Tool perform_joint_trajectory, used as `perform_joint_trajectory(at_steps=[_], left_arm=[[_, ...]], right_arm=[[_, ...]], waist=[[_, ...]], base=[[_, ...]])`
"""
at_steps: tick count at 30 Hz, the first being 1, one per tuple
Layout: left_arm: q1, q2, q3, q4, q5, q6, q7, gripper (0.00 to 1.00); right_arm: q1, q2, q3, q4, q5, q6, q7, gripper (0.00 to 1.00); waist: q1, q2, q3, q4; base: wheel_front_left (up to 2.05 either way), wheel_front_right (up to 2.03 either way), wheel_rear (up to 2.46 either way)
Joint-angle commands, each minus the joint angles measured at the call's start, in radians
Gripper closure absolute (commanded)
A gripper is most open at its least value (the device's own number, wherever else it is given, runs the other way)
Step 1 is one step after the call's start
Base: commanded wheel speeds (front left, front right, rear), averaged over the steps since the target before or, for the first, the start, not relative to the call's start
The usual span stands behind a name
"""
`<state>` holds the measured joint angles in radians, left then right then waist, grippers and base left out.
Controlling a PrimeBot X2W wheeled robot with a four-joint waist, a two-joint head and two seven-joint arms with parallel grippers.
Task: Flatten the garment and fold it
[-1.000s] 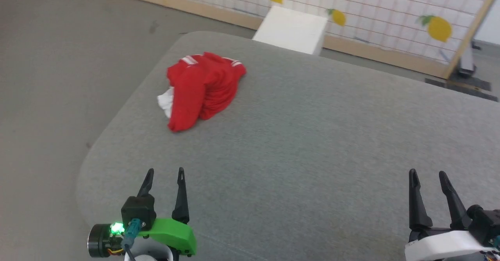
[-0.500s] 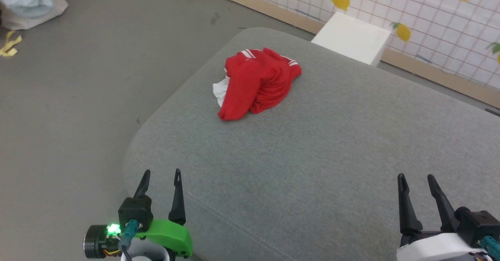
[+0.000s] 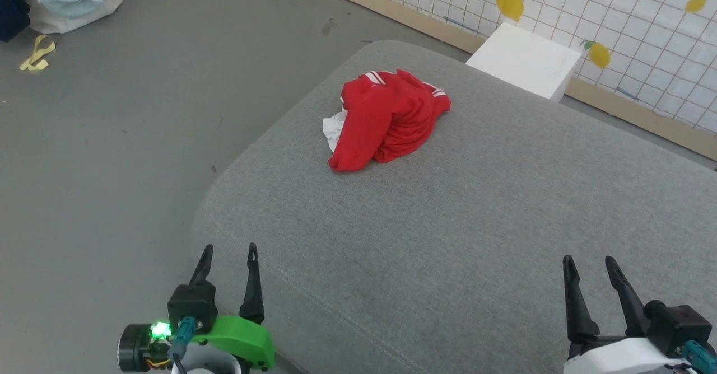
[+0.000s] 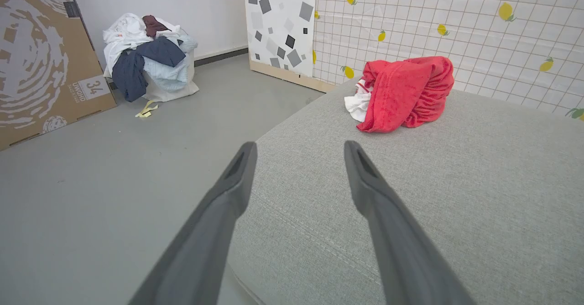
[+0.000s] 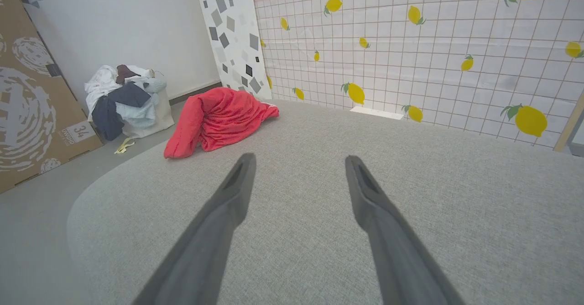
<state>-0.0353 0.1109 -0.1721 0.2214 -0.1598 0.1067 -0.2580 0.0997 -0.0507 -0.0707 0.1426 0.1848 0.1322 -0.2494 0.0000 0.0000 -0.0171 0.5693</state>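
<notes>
- The garment (image 3: 389,119) lies in a crumpled red heap on the far left part of the grey padded surface (image 3: 459,239), near its left edge, with white fabric poking out on its left side and striped trim at its far end
- My left gripper (image 3: 230,248) hangs over the near left corner, fingers spread wide with nothing between them
- My right gripper (image 3: 589,259) sits at the near right, equally wide and empty; both are well apart from the cloth
- I judge the step in hand to be the reach, since nothing is flattened yet
- To do it well I should come in low and pinch single layers at two separate edges, using the striped trim as a landmark
- Grabbing the bunched middle would only lift the lump; drawing it right, toward open surface, should keep it from sliding off the left edge
</notes>
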Motion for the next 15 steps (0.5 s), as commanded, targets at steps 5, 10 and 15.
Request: perform_joint_trajectory(at_steps=[5, 10, 15], left_arm=[[-0.004, 0.002, 0.001, -0.005, -0.013, 0.008, -0.004, 0.0], [-0.074, -0.001, 0.004, -0.008, -0.028, -0.009, -0.004, 0.0], [-0.203, 0.001, 0.012, 0.027, -0.067, -0.053, 0.002, 0.0]], right_arm=[[0.003, 0.001, 0.009, -0.011, -0.015, -0.002, 0.01, 0.0], [-0.017, 0.001, 0.006, -0.039, -0.032, -0.002, 0.025, 0.0], [-0.044, 0.001, 0.003, -0.087, -0.056, -0.002, 0.049, 0.0]], waist=[[0.0, 0.0, 0.015, -0.016], [0.0, 0.0, 0.049, -0.042], [0.0, 0.0, 0.111, -0.081]], base=[[0.0, 0.0, 0.0], [0.0, 0.0, 0.0], [0.0, 0.0, 0.0]])
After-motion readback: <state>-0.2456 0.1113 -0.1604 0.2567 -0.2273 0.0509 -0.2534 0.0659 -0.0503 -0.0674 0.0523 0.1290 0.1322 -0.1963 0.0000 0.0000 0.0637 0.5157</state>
